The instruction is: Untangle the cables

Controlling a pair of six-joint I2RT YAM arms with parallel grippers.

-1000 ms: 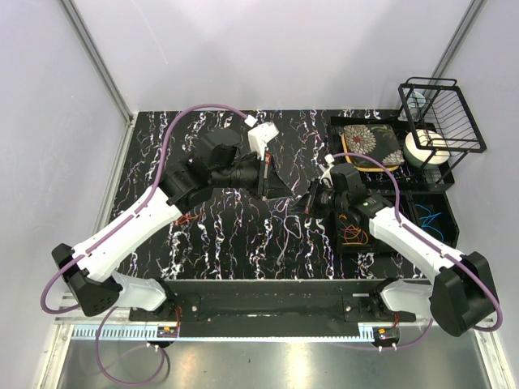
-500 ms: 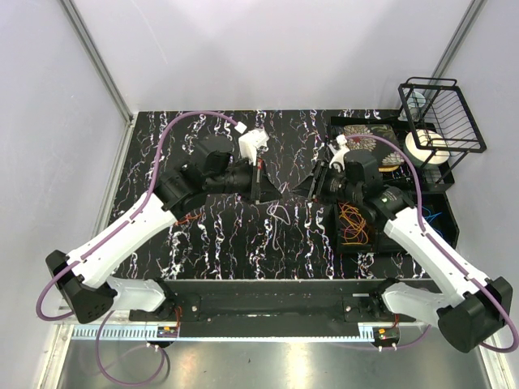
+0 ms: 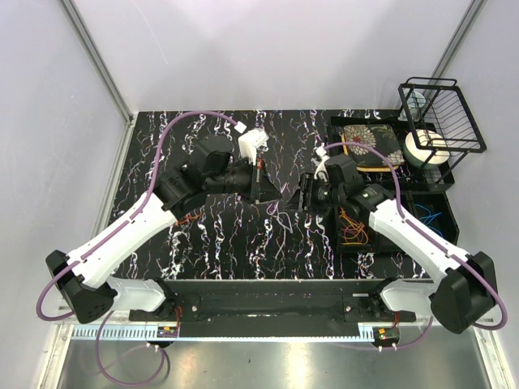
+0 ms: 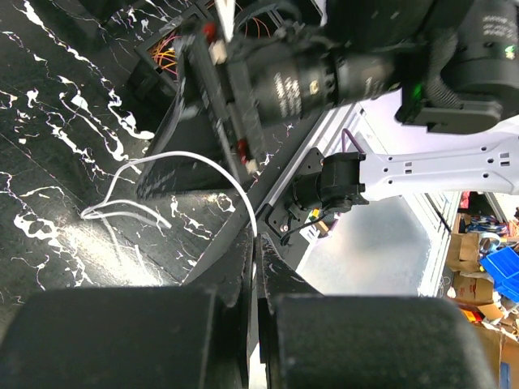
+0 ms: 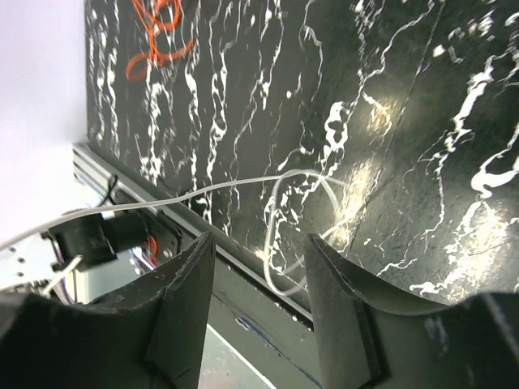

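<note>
My left gripper [image 3: 266,180] [image 4: 256,247] is shut on one end of a pale cable [image 3: 280,212] [image 4: 207,160]. That cable arcs down to loose loops on the black marble table. My right gripper [image 3: 302,194] [image 5: 259,279] hovers just right of it, open, with nothing between its fingers [image 5: 195,284]; the pale cable's loop [image 5: 296,215] lies beyond them. A tangle of orange cables [image 3: 353,227] [image 4: 162,53] sits in the tray. A blue cable [image 3: 428,219] lies in another compartment. An orange-red cable [image 3: 185,217] [image 5: 158,32] rests on the table, partly under my left arm.
A black compartment tray [image 3: 336,243] stands at the right, with a flower-patterned item [image 3: 369,142], a white roll [image 3: 426,150] and a black wire rack [image 3: 442,113] behind it. The metal front rail [image 5: 243,312] runs along the table's near edge.
My right gripper has opened and let go of the pale cable, then shifted left and nearer. The cable, stretched between both grippers earlier, now hangs from the left gripper alone.
</note>
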